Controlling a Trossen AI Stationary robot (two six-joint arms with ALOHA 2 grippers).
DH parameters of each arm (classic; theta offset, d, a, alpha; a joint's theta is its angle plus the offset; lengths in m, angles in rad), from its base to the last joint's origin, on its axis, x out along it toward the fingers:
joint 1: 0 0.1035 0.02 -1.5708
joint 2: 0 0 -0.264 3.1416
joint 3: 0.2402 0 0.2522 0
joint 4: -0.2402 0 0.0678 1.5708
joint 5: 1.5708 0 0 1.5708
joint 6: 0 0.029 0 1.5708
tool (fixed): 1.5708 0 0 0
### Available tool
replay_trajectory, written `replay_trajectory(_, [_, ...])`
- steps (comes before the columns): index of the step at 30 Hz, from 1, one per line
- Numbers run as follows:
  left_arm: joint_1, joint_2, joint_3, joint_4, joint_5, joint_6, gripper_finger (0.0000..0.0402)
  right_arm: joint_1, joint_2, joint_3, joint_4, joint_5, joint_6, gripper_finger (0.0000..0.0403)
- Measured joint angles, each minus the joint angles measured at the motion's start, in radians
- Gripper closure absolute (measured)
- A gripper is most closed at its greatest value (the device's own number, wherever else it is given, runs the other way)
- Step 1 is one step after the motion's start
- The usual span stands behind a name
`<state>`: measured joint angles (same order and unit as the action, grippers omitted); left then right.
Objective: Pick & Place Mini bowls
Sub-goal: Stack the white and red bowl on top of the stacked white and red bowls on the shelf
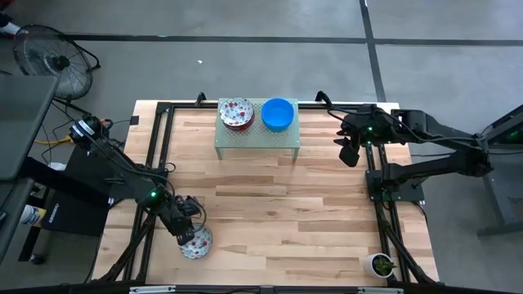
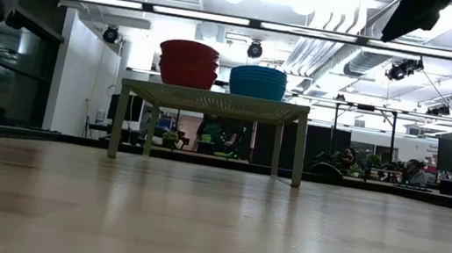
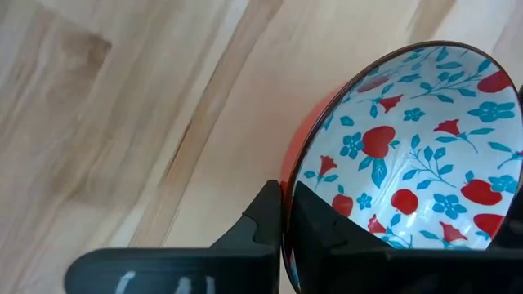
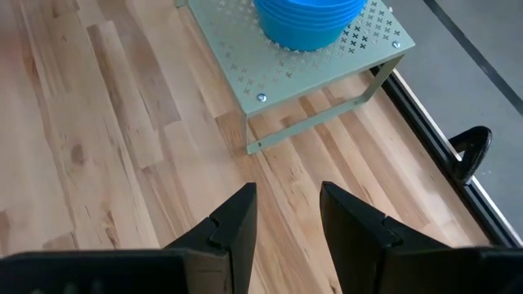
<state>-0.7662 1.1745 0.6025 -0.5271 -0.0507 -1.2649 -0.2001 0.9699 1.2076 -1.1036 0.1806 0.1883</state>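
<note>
One floral mini bowl sits low and left of centre in the high view, near the front edge of the worktop, and we see the left end effector pinched onto its rim. The left wrist view shows why the grip sits there: one finger lies against the red outer wall and the other inside the patterned hollow, so the thin rim is clamped between them. We judge that an edge pinch suits so shallow a bowl, since its body is too wide to span.

Further up the frame, at top centre, the pale green rack carries two piles: the floral stack on its left half and the blue stack on its right. Sorting by pattern looks like the aim, so we expect the held bowl belongs with the floral pile.

At the upper right, the right end effector hangs over the worktop just beside the rack, its fingers spread and holding nothing. We read it as waiting near the blue side.
</note>
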Motion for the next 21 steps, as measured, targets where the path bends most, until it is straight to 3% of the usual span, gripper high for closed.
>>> replay_trajectory(16, [0.001,-0.009,0.114,-0.034,-0.239,-0.140,0.0399,0.000,0.000,0.000,-0.040,0.003,-0.022,0.0279])
replay_trajectory(21, [0.051,-0.009,0.158,-0.058,-0.275,-0.137,0.0399,0.000,0.000,0.000,-0.094,0.024,-0.006,0.0279])
